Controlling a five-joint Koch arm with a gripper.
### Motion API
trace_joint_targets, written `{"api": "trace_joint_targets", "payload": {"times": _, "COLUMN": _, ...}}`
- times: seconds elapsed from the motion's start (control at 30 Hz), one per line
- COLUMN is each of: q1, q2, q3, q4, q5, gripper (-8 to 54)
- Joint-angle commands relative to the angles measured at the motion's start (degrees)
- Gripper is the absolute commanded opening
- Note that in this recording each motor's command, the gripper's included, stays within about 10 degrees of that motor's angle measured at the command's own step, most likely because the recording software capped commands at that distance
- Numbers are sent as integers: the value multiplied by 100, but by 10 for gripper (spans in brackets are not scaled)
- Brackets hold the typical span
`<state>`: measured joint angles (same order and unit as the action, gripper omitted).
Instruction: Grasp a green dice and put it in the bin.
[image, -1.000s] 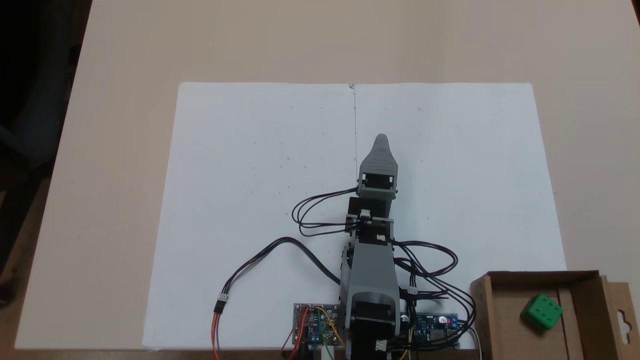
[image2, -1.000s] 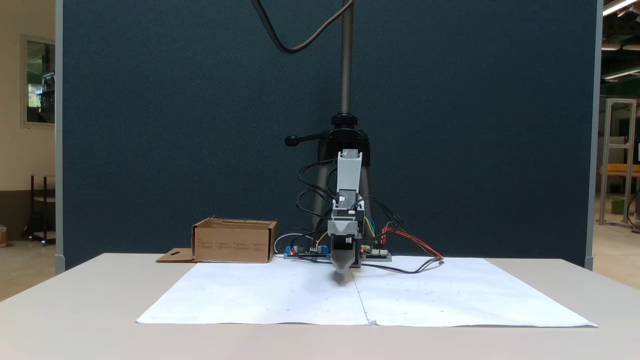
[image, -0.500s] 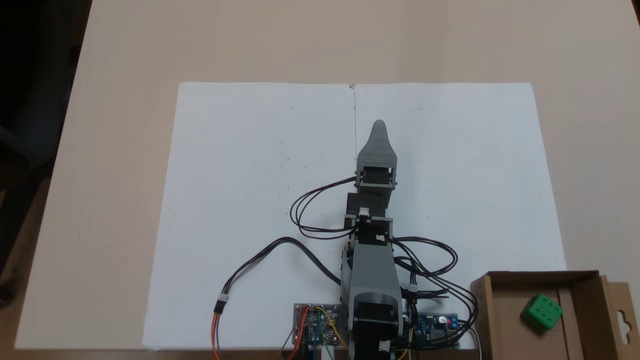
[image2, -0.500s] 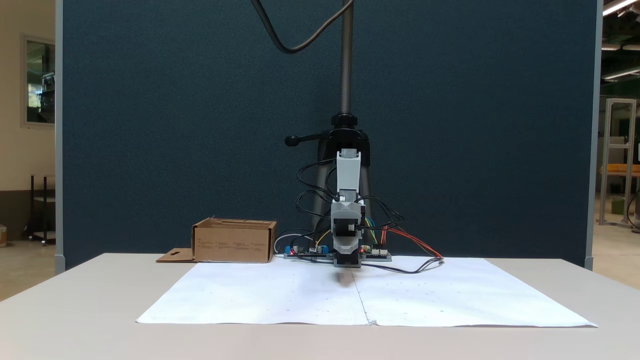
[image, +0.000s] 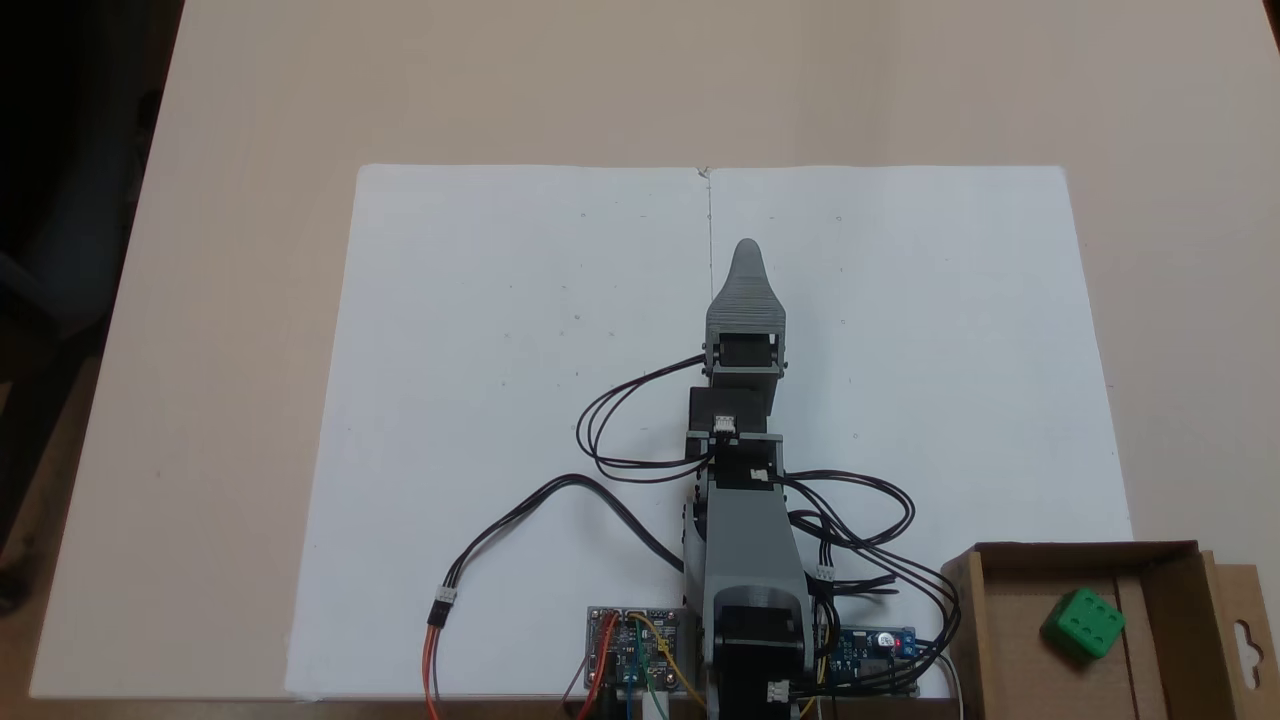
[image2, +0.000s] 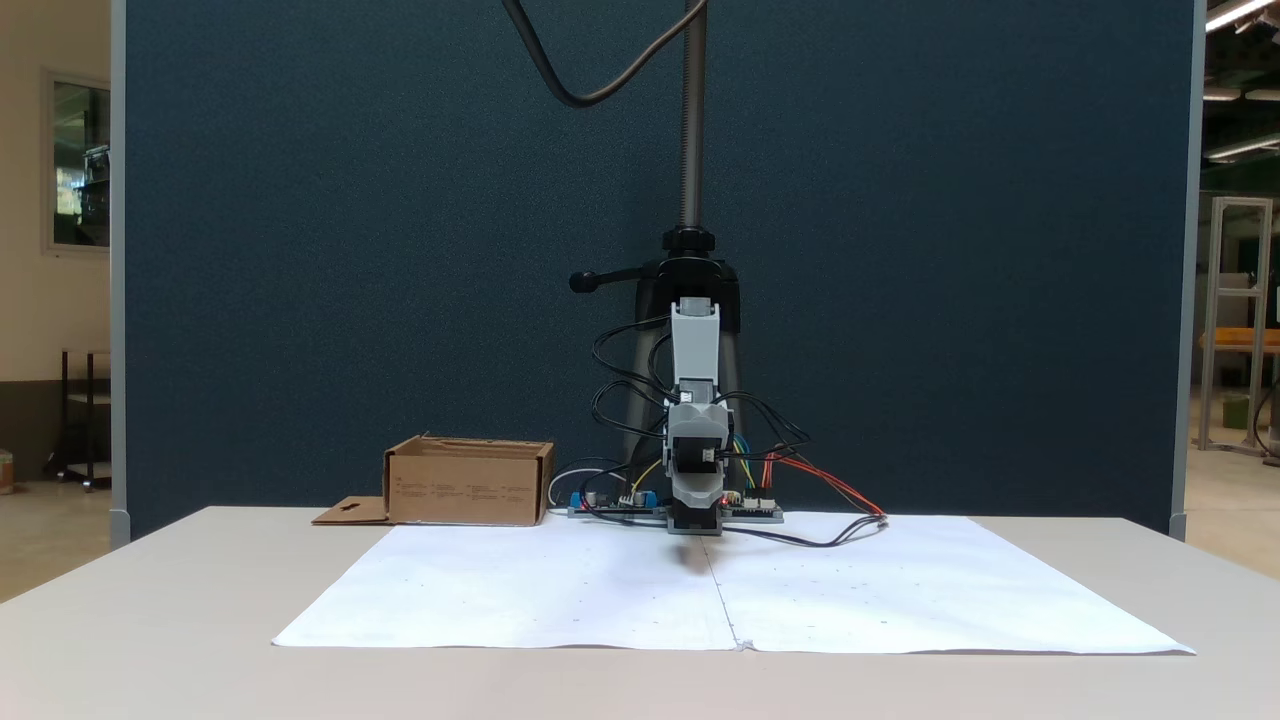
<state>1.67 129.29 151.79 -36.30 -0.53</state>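
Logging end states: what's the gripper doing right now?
Gripper: cannot tell open or closed; one tip shows. Holds nothing; the dice lies in the bin.

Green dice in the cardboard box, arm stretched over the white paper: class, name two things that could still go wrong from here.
1. The small green plastic dice already lies inside the shallow brown cardboard bin, beside the black cables at the arm's base; a swing that way could snag them or nudge the bin.
2. The grey gripper hangs low over the white paper sheet; dipping further might scrape or crease it. Whether its fingers are open cannot be told.
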Motion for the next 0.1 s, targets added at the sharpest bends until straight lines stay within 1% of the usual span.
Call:
{"api": "trace_joint_targets", "payload": {"times": 0.0, "q1": -114, "q2": 650, "q3": 1000, "q4": -1000, "q5": -396, "gripper": 450}}
{"api": "trace_joint_targets", "payload": {"times": 0.07, "q1": -114, "q2": 650, "q3": 1000, "q4": -1000, "q5": -396, "gripper": 450}}
